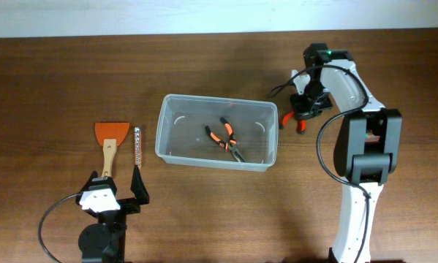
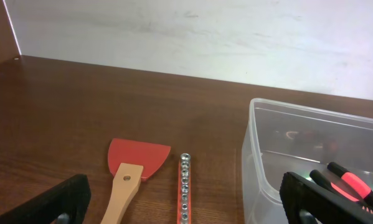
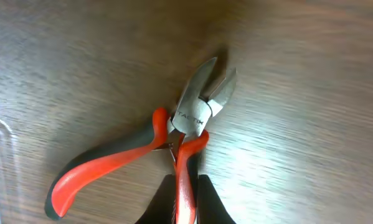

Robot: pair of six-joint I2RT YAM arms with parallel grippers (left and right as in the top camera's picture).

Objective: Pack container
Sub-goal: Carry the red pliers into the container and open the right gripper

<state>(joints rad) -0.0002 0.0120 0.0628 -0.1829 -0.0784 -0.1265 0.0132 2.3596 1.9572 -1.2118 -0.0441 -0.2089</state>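
While in tool (image 3: pixel 186 190), cutters (image 3: pixel 190 117) nose-up, rightward

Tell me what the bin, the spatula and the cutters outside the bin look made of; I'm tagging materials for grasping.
The bin looks like clear glossy plastic: see-through, with highlights. The spatula has a pale tan handle, apparently wood, and a matte orange blade, perhaps plastic or silicone. The cutters have bare grey metal jaws and orange-and-black grips, likely rubbery plastic.

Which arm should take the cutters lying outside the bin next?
Right: the right gripper pinches a handle of the orange-and-black side cutters beside the clear plastic container; the left gripper is open, opposite side.
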